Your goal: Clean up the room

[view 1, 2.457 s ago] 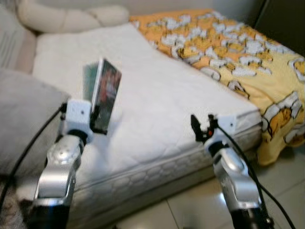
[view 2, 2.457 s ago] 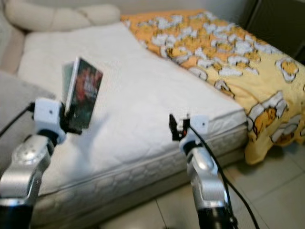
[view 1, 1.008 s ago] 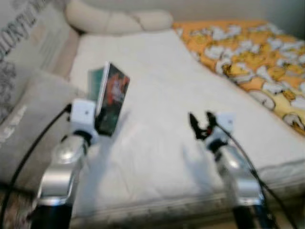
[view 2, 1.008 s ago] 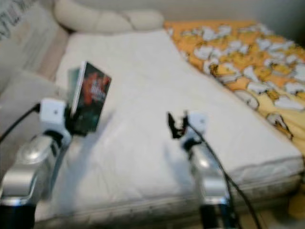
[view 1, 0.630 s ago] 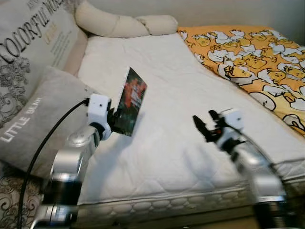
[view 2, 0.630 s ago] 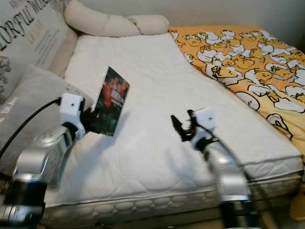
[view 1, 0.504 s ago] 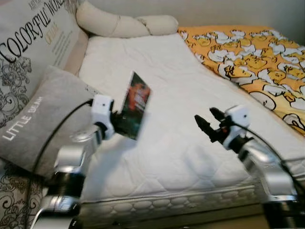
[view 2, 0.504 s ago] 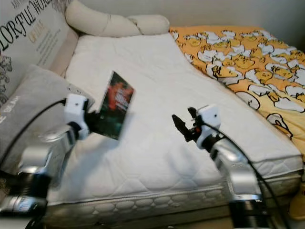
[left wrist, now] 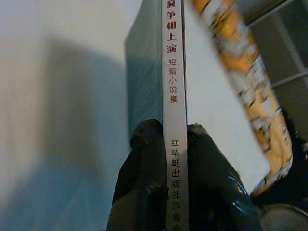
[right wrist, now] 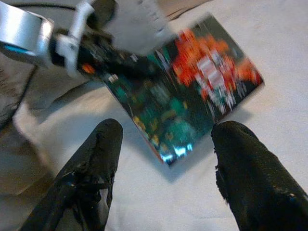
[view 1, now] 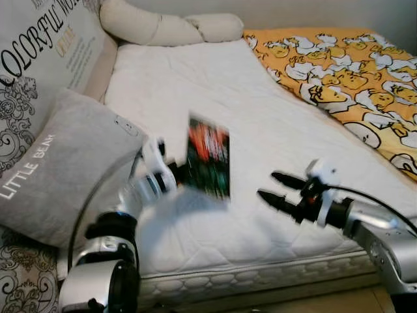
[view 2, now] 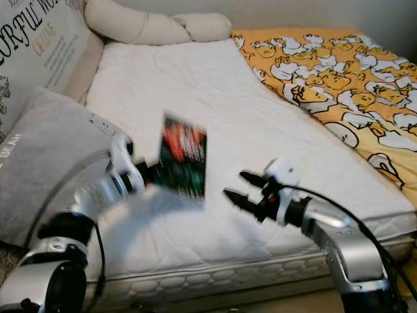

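Note:
A thin book point(view 1: 208, 156) with a dark green and red cover is held upright above the white mattress point(view 1: 195, 85). My left gripper point(view 1: 174, 173) is shut on its left edge; the left wrist view shows both black fingers point(left wrist: 144, 173) pinching the white spine point(left wrist: 174, 96). My right gripper point(view 1: 277, 189) is open, level with the book and a short way to its right, fingers pointing at it. The right wrist view shows the book's cover point(right wrist: 192, 96) between and beyond the two spread fingers point(right wrist: 96, 159).
A grey cushion point(view 1: 58, 169) and a large printed pillow point(view 1: 39, 59) lie at the left. A cream bolster point(view 1: 169, 27) sits at the head of the bed. A yellow duck-print blanket point(view 1: 345, 72) covers the right side. Tiled floor lies below the mattress edge.
The camera has swung left and closer over the bed. My left gripper has carried the book right and lower. My right gripper has turned left, its fingers now pointing at the book.

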### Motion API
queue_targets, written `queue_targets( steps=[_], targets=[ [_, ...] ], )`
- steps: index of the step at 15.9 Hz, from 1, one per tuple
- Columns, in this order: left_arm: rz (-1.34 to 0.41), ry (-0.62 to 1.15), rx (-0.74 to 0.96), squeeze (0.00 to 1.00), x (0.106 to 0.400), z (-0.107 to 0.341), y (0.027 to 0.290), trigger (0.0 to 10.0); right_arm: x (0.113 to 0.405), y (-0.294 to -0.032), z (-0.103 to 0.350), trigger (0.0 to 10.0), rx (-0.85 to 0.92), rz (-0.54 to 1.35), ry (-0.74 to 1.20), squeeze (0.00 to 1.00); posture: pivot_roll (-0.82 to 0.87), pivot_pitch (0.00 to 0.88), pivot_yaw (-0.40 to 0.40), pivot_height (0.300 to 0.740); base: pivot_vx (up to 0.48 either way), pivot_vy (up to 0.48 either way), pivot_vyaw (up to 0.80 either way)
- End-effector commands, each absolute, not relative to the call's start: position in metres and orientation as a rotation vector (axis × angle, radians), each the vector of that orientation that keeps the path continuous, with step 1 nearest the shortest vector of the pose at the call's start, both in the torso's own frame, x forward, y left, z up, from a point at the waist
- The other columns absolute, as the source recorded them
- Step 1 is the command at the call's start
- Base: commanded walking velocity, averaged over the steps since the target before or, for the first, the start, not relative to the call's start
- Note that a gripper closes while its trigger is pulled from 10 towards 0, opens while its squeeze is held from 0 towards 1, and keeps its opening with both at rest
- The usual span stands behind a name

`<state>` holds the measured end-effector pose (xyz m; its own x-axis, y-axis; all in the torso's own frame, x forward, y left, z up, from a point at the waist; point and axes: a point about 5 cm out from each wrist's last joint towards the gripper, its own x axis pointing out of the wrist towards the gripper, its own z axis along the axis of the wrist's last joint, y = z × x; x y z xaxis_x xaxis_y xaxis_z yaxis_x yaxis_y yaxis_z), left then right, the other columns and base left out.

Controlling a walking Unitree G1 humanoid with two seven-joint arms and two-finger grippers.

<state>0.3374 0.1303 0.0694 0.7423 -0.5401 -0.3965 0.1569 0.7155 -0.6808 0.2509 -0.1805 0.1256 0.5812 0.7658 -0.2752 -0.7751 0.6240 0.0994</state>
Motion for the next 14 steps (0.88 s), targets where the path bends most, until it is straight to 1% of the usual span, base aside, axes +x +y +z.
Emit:
queue_targets(
  steps=[1, 4, 6, 11, 12, 13, 14],
  targets=[
    [-0.397, 0.614, -0.62, 0.0, 0.34, 0.068, 0.13, 10.0, 0.246, -0.179, 0.128, 10.0, -0.034, 0.94, 0.331, 0.0, -0.17, 0.0, 0.017, 0.74, 0.0, 0.0, 0.0],
    [-0.312, 0.656, -0.488, 0.0, 0.335, 0.048, 0.137, 10.0, 0.241, -0.178, 0.126, 10.0, -0.045, 0.955, 0.374, 0.0, -0.18, 0.003, 0.02, 0.74, 0.0, 0.0, 0.0],
    [-0.221, 0.665, -0.427, 0.0, 0.338, 0.045, 0.147, 10.0, 0.24, -0.176, 0.124, 10.0, -0.062, 0.962, 0.397, 0.0, -0.19, 0.008, 0.024, 0.74, 0.0, 0.0, 0.0],
    [-0.136, 0.704, -0.35, 0.0, 0.332, 0.034, 0.163, 10.0, 0.239, -0.17, 0.122, 10.0, -0.071, 0.986, 0.416, 0.0, -0.17, 0.005, 0.022, 0.74, 0.0, 0.0, 0.0],
    [-0.117, 0.712, -0.367, 0.37, 0.331, 0.033, 0.165, 10.0, 0.239, -0.168, 0.122, 10.0, -0.075, 0.991, 0.42, 0.0, -0.17, 0.004, 0.02, 0.74, 0.0, 0.0, 0.0],
    [-0.098, 0.717, -0.39, 0.83, 0.331, 0.033, 0.166, 10.0, 0.24, -0.166, 0.12, 10.0, -0.079, 0.999, 0.425, 0.0, -0.17, 0.004, 0.017, 0.74, 0.0, 0.0, 0.0],
    [-0.082, 0.722, -0.394, 1.0, 0.33, 0.032, 0.167, 10.0, 0.24, -0.165, 0.12, 10.0, -0.08, 1.006, 0.427, 0.0, -0.16, 0.001, 0.011, 0.74, 0.0, 0.0, 0.0]
  ],
)
